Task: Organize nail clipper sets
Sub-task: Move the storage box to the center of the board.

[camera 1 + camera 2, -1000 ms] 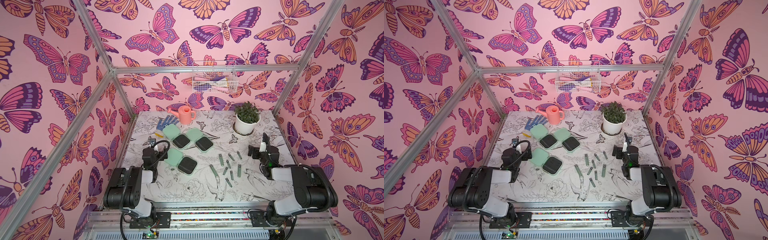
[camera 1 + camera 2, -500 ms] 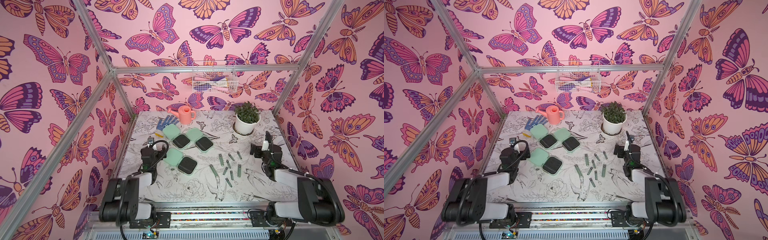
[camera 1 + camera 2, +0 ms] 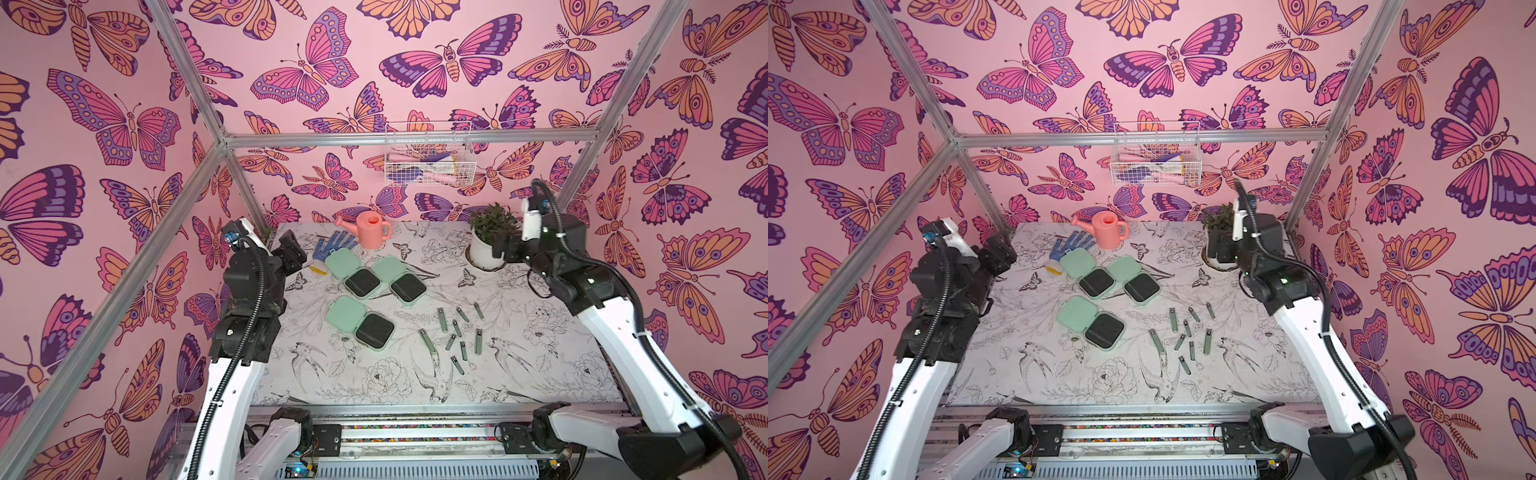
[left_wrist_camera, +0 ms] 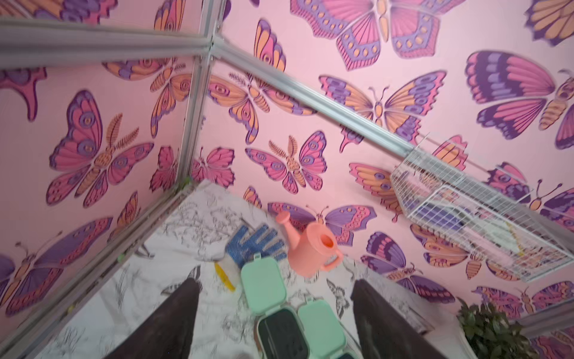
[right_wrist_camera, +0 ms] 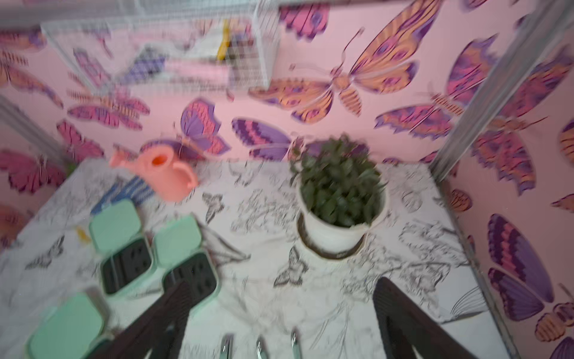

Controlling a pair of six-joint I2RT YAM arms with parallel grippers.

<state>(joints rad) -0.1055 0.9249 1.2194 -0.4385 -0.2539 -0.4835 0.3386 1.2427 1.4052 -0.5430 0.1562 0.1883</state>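
Note:
Three mint-green nail clipper cases lie open on the patterned table, black trays up: two side by side at the back (image 3: 362, 283) (image 3: 408, 287) and one nearer the front (image 3: 374, 330). To their right, several slim grey-green clippers (image 3: 478, 341) lie scattered loose. My left gripper (image 3: 291, 253) hangs open and empty above the table's far left, just left of the back cases (image 4: 262, 281). My right gripper (image 3: 500, 249) hangs open and empty in front of the plant pot. The right wrist view shows three clippers (image 5: 226, 345) below the right gripper (image 5: 284, 284).
A blue dotted glove (image 3: 334, 245) lies behind the back cases, and a pink watering can (image 3: 371, 228) stands by the back wall. A potted plant (image 3: 492, 232) stands at the back right. A white wire basket (image 3: 428, 164) hangs on the back wall.
Both arms have risen from low at the table's front and reached up and toward the back. The cases and clippers have not moved.

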